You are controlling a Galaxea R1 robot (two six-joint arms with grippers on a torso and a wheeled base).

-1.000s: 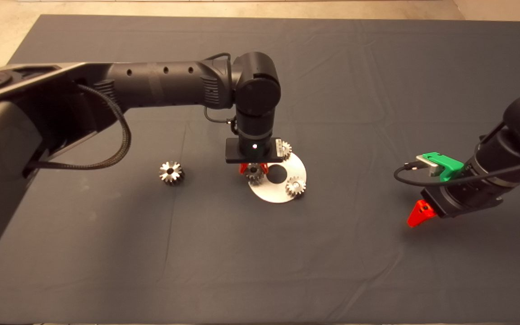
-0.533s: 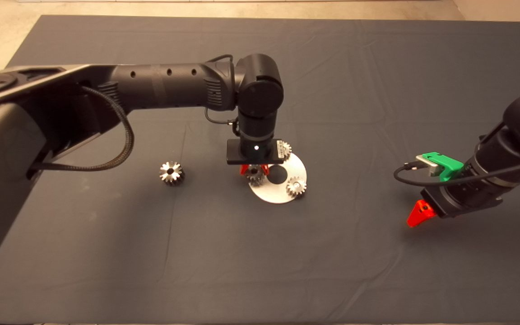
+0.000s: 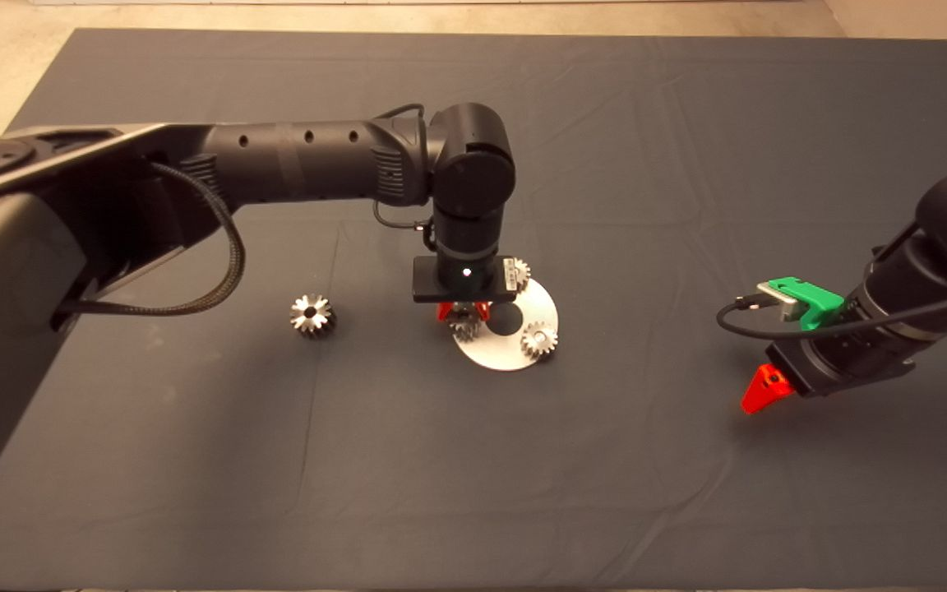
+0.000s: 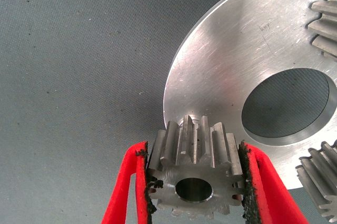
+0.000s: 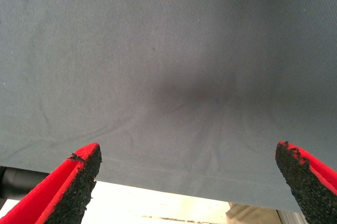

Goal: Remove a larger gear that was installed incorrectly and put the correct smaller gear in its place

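The left hand (image 4: pixel 195 192) sits over the near-left edge of the round metal plate (image 3: pixel 528 352), its red fingers (image 4: pixel 126 192) closed against both sides of the smaller gear (image 4: pixel 194 174), which it grips at the plate's rim. Two matching small gears (image 3: pixel 539 339) stand on the plate around its centre hole. The larger gear (image 3: pixel 311 315) lies alone on the dark mat (image 3: pixel 473 477) of the desk, well to the left of the plate. The right hand (image 5: pixel 189 182) waits over bare mat at the far right, fingers spread wide and empty.
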